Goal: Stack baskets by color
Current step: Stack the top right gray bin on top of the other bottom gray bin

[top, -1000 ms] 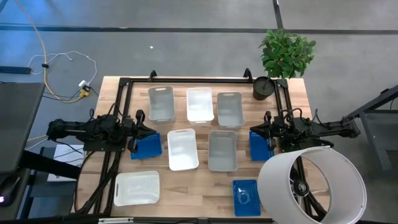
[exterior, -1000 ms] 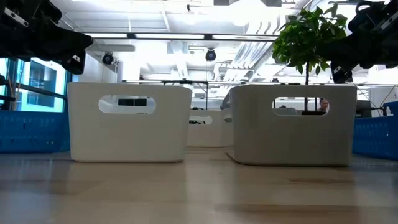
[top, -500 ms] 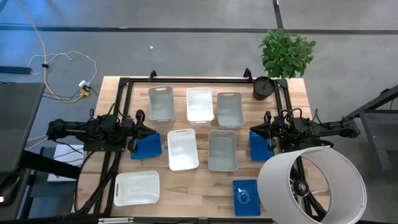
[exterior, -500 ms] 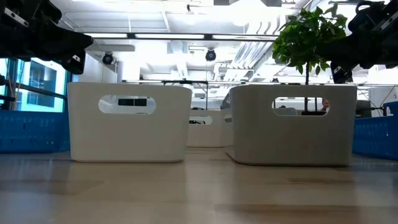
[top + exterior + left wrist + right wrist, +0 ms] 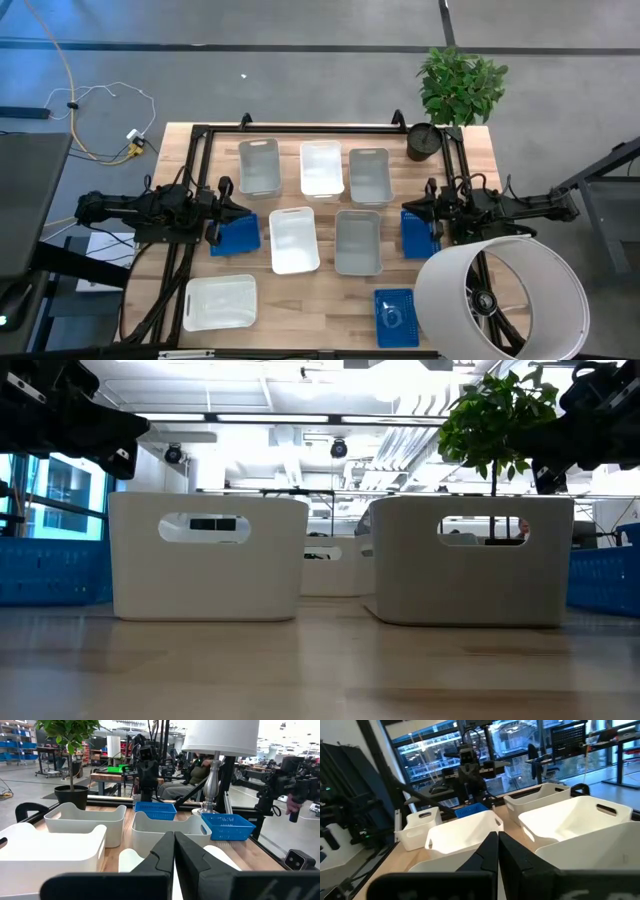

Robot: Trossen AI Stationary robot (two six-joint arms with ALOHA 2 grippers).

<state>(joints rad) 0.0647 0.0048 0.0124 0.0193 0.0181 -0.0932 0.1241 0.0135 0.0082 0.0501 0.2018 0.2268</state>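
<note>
With both the left gripper and right gripper closed and empty over blue baskets at the bench sides, you needed to open one before descending onto a white basket rim.

Two dark jointed arms; black tapered fingers, matte plastic.
</note>
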